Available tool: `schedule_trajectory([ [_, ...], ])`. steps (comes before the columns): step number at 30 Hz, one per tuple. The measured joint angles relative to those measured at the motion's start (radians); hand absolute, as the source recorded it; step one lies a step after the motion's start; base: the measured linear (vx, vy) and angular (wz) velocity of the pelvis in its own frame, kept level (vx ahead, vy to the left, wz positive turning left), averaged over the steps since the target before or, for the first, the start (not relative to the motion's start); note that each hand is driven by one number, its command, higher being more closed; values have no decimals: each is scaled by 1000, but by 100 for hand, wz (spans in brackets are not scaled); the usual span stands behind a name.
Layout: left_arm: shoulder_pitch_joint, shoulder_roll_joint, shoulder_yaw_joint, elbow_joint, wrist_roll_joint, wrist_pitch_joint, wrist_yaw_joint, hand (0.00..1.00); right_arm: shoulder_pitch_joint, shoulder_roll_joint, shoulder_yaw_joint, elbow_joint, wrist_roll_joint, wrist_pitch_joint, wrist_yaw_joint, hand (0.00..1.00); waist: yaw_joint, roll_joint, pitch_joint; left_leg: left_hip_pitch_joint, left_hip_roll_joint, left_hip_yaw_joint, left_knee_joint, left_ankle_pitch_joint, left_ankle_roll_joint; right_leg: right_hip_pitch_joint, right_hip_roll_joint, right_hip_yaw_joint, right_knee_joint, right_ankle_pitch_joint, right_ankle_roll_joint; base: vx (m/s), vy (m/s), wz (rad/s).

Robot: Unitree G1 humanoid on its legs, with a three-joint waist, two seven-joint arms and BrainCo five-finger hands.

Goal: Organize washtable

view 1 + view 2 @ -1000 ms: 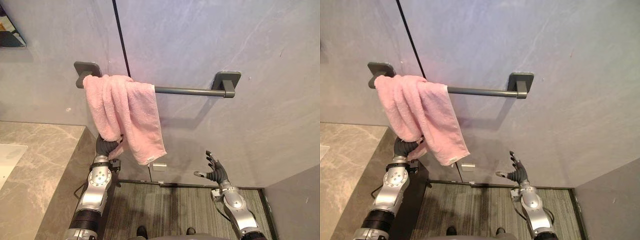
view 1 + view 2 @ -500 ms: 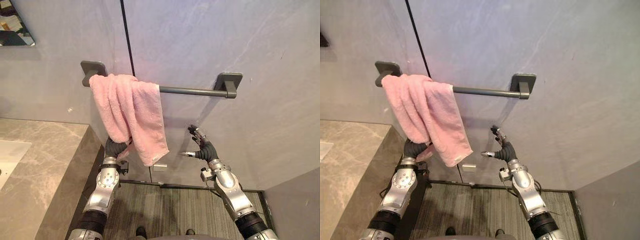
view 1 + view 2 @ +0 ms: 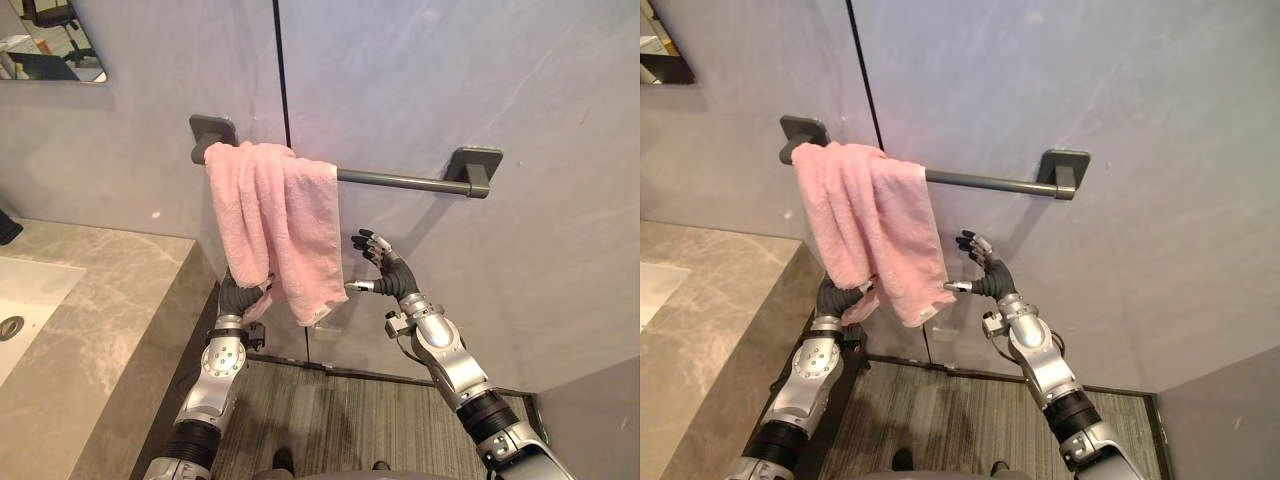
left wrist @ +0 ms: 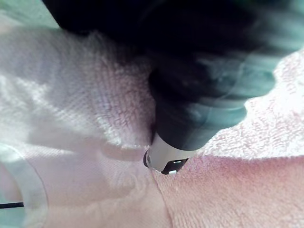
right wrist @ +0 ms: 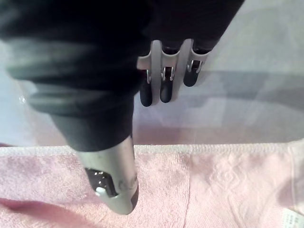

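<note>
A pink towel (image 3: 275, 215) is seen draped over the left end of the wall towel bar (image 3: 400, 181), its lower folds met by the left hand (image 3: 236, 297), whose grasp cannot be told, while the right hand (image 3: 392, 278) is held spread just beside the towel's right edge.

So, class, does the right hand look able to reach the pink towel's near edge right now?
Probably yes: the open right hand sits just beside the pink towel, thumb nearly at its edge, nothing between.
</note>
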Motion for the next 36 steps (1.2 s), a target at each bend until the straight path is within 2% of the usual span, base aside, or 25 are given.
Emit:
schedule_trajectory([
  [3,-5,0,-6,0,-16,0,0,100,-58,13,25,49,7,1,-3,0,2,0,0,-10,1,-10,0,5,-1,-4,0,-10,1,0,0,-35,-3,10],
  [4,-6,0,-6,0,-25,0,0,100,-79,21,32,70,7,2,-7,100,2,0,0,-10,1,-11,0,6,-1,-4,1,-11,2,0,0,-25,-1,3],
  [13,-24,0,-8,-9,-46,0,0,100,-180,29,57,149,18,12,-20,100,28,-6,0,-31,1,-11,0,10,-2,-24,2,-11,4,1,-1,0,0,0],
  [27,-24,3,-4,-20,-65,0,-11,100,-187,15,54,138,47,14,-11,100,29,-19,2,-31,2,-11,0,11,-2,-24,2,-10,5,1,-1,0,0,0],
  [32,-24,3,2,-24,-64,0,-19,100,-160,4,26,91,47,13,3,100,29,-20,3,-27,2,-8,0,11,-2,-21,2,-8,5,1,-1,0,0,0],
  [36,-15,2,32,-43,-64,0,-19,100,-89,-5,-68,-3,47,8,6,100,29,-20,3,-21,3,-3,0,11,-2,-19,2,-4,7,1,-1,0,0,-3],
])
